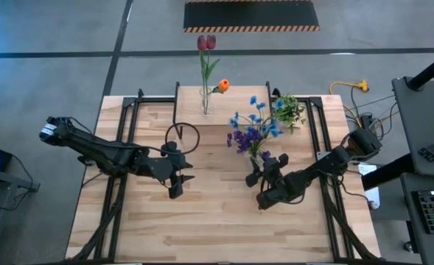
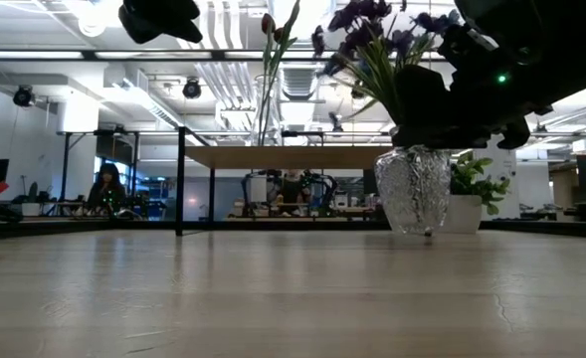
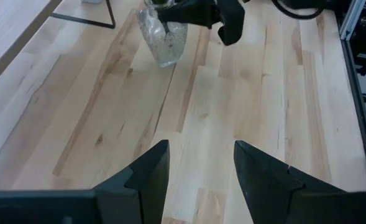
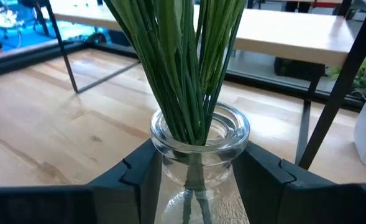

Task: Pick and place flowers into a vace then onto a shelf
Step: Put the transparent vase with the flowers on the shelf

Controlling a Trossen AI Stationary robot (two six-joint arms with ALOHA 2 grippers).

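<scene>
Right gripper: nearest in the right wrist view; its two dark fingers flank the neck of the textured glass vase, one on each side and touching or just about touching the glass. I judge this a grip on the neck, taken there because the narrow neck sits below the flared rim and so should not slip on a lift.
Vase position: on the counter at about 3 o'clock of its middle, base on or very near the wood in the low view; I cannot tell whether it is lifted.
Flowers in that vase: a purple bunch and blue spray, their green stems packed upright through the mouth, so this bouquet looks loaded.
Left gripper: near 9 o'clock of the counter's middle, fingers spread with nothing between them, over bare wood, well apart from the vase. It looks to be waiting.
Shelf: light wood top on black legs at 12 o'clock, beyond the vase.
On the shelf: a slim clear vase with dark red tulips and an orange bud.
Potted plant: at about 1 o'clock, near the shelf's end.
Step judged: letting go of the bouquet vase in front of the shelf; leaning stems could brush the edge.
</scene>
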